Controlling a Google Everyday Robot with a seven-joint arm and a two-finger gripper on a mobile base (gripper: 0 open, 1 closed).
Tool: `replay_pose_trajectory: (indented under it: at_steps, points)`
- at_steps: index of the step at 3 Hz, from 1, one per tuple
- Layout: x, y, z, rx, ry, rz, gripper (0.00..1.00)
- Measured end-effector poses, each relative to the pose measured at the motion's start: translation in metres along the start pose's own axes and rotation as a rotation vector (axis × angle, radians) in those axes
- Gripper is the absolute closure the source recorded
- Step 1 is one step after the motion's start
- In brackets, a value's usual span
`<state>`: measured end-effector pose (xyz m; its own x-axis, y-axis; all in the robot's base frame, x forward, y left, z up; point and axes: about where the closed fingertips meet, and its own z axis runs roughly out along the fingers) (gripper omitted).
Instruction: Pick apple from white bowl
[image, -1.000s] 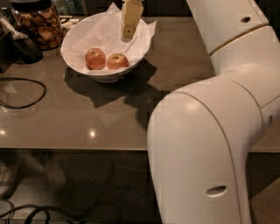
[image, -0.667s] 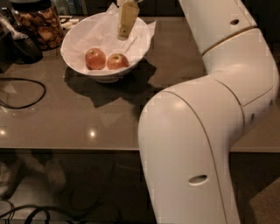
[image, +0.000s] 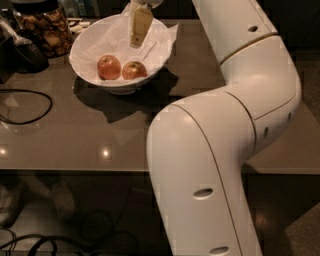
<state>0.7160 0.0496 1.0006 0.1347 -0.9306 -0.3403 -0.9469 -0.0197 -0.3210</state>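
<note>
The white bowl (image: 87, 42), lined with crinkled white paper, stands at the back of the brown table and holds two apples side by side. The apple (image: 134, 70), flatter and orange-golden, lies on the right. A rounder, redder apple (image: 109, 67) lies to its left, touching or nearly touching it. My gripper (image: 137, 39) hangs from the top edge of the view over the bowl's back right part. It is above and just behind the orange-golden apple and apart from it. It holds nothing that I can see.
A glass jar of brown snacks (image: 42, 25) stands left of the bowl, with a dark object (image: 22, 52) beside it. A black cable (image: 30, 107) loops on the table's left. My white arm (image: 225, 150) fills the right half. The table's front edge (image: 75, 170) is near.
The gripper has shifted slightly left and lower over the bowl. The arm's elbow has swung left across the view. The apples and the bowl have not moved.
</note>
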Motion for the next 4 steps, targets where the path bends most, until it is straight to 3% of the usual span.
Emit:
replay_pose_trajectory:
  at_steps: [4]
  points:
    - [0.016, 0.012, 0.059, -0.127, 0.011, 0.052, 0.33]
